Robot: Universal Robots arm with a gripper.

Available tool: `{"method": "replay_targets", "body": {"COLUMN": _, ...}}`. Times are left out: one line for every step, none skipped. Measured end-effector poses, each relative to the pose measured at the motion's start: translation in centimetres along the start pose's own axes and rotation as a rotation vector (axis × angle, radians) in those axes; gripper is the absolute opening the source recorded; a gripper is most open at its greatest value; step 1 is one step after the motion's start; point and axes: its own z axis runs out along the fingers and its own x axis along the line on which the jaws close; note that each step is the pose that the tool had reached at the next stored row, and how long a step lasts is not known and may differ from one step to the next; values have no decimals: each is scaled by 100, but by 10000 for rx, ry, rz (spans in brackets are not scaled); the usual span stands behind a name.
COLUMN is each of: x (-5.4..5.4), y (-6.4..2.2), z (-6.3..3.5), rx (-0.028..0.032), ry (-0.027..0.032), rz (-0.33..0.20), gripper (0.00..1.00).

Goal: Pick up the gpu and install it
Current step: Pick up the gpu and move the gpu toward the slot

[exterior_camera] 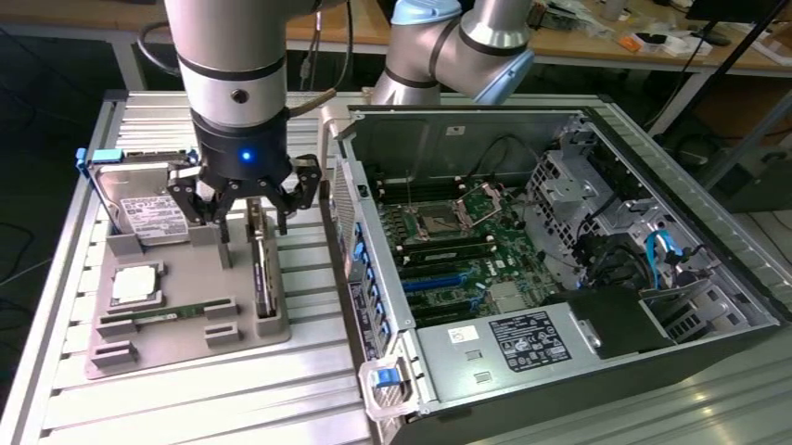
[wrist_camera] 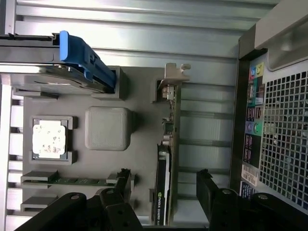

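Wrist view: end effector [wrist_camera: 164,175] is hanging, spread apart, over gpu [wrist_camera: 162,202] standing edgewise; card appearing light, stiff, fragile, its flat faces offering best hold.

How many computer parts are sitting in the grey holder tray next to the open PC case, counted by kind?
hard drive: 1
processor chip: 1
memory stick: 1
gpu: 1
Total: 4
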Motion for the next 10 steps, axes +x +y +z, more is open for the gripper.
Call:
{"method": "replay_targets", "body": {"x": 1, "y": -7, "z": 18, "rx": -2, "ry": 0, "rz": -2, "gripper": 66}}
{"method": "replay_targets", "body": {"x": 2, "y": -15, "z": 37, "rx": -3, "ry": -1, "rz": -1, "gripper": 66}}
{"method": "replay_targets", "body": {"x": 4, "y": -26, "z": 54, "rx": -4, "ry": 0, "rz": 0, "gripper": 66}}
{"method": "replay_targets", "body": {"x": 4, "y": -38, "z": 70, "rx": -5, "ry": 0, "rz": 0, "gripper": 66}}
{"method": "replay_targets", "body": {"x": 6, "y": -54, "z": 88, "rx": -6, "ry": 1, "rz": 0, "gripper": 66}}
{"method": "replay_targets", "body": {"x": 7, "y": -77, "z": 119, "rx": -9, "ry": -1, "rz": -1, "gripper": 66}}
{"method": "replay_targets", "body": {"x": 7, "y": -88, "z": 136, "rx": -10, "ry": -2, "rz": 0, "gripper": 66}}
{"method": "replay_targets", "body": {"x": 8, "y": -97, "z": 155, "rx": -11, "ry": -2, "rz": 0, "gripper": 66}}
{"method": "replay_targets", "body": {"x": 9, "y": -102, "z": 171, "rx": -11, "ry": -1, "rz": -1, "gripper": 66}}
{"method": "replay_targets", "body": {"x": 9, "y": -105, "z": 189, "rx": -13, "ry": -2, "rz": 0, "gripper": 66}}
